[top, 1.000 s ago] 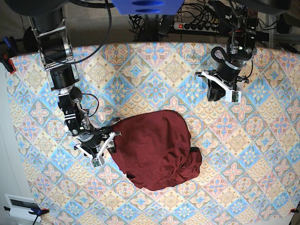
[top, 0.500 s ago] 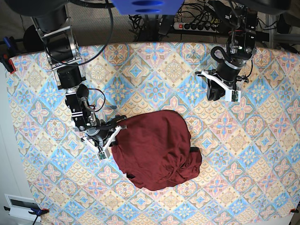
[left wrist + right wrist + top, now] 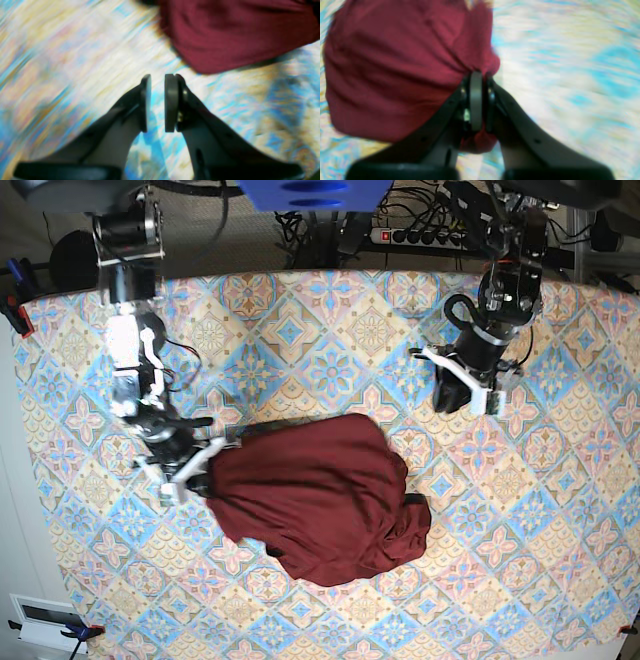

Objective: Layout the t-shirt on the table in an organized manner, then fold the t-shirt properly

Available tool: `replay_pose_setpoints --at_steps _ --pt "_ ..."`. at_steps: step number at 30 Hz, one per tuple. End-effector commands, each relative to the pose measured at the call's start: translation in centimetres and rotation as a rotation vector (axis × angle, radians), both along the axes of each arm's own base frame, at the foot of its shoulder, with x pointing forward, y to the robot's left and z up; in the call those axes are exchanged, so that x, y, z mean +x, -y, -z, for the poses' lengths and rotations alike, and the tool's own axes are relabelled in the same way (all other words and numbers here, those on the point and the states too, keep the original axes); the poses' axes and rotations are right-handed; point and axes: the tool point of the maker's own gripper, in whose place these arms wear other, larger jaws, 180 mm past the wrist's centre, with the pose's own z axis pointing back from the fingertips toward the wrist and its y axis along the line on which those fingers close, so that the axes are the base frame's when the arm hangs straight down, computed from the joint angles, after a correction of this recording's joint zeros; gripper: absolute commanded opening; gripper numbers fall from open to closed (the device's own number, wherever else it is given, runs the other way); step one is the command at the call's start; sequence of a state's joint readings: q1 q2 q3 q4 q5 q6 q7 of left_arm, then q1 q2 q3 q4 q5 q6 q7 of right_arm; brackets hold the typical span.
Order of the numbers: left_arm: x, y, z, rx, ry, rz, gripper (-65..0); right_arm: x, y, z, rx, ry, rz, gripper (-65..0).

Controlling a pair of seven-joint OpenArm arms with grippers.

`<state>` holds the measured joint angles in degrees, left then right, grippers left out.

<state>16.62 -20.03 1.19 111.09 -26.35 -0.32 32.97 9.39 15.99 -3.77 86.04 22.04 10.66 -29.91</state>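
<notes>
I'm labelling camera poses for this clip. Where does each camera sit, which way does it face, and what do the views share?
Base: overhead, looking down on the pastel diamond-tiled table, both arms and the crumpled dark maroon knit t-shirt.
Left wrist: on the left arm, facing along the slightly parted left gripper toward cloth; t-shirt ahead, untouched.
Right wrist: on the right arm, facing the right gripper, shut on t-shirt fabric.
Shared: all three show the t-shirt and table.

A plain dark maroon t-shirt (image 3: 315,500) lies crumpled in a rounded, wrinkled heap near the middle of the table (image 3: 520,510), whose cloth shows pastel blue, pink and cream diamond tiles
</notes>
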Motion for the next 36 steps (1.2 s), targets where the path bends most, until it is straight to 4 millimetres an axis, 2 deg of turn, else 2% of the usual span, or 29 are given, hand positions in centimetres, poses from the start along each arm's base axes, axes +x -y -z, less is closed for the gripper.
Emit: replay_pose_setpoints --at_steps 1,6,9,14,17,19,23,26,29,34,36 --pt "0.8 -0.4 -0.7 0.012 0.033 -0.006 -55.2 0.9 1.0 -3.7 0.002 0.115 0.009 -65.0" --pt "3.2 1.3 1.1 0.01 0.002 0.038 -55.2 -2.4 4.8 -5.6 -0.036 0.167 0.074 -65.0" --pt "4.8 1.8 1.6 0.015 -0.002 0.052 -55.2 -4.4 6.6 -6.6 0.019 0.183 0.118 -65.0" --pt "7.9 2.3 1.4 0.007 0.009 0.044 -55.2 -7.6 12.2 -8.5 0.126 0.223 0.273 -65.0" --pt "9.5 2.1 2.0 0.007 -0.005 0.028 -55.0 -8.7 15.0 -9.2 0.148 0.246 0.349 -65.0" --pt "10.3 2.0 2.2 0.001 -0.011 0.014 -54.9 -8.9 16.2 -9.5 0.143 0.255 0.378 -65.0" --pt "11.4 1.8 2.5 0.005 -0.024 0.004 -54.9 -8.9 16.9 -10.0 0.139 0.269 0.399 -65.0" --pt "12.4 3.1 3.3 0.028 -0.048 0.042 -53.9 -9.2 18.0 -9.7 0.139 0.263 0.43 -65.0" --pt "13.6 3.9 3.2 0.029 -0.05 0.055 -49.5 -9.3 18.4 -9.1 0.143 0.249 0.44 -65.0" --pt "16.0 4.8 0.6 0.019 0.005 0.059 -38.8 -9.3 18.4 -9.1 0.143 0.249 0.44 -65.0" --pt "16.9 5.6 1.2 0.007 -0.019 0.057 -37.1 -9.3 18.3 -9.0 0.145 0.247 0.44 -65.0"
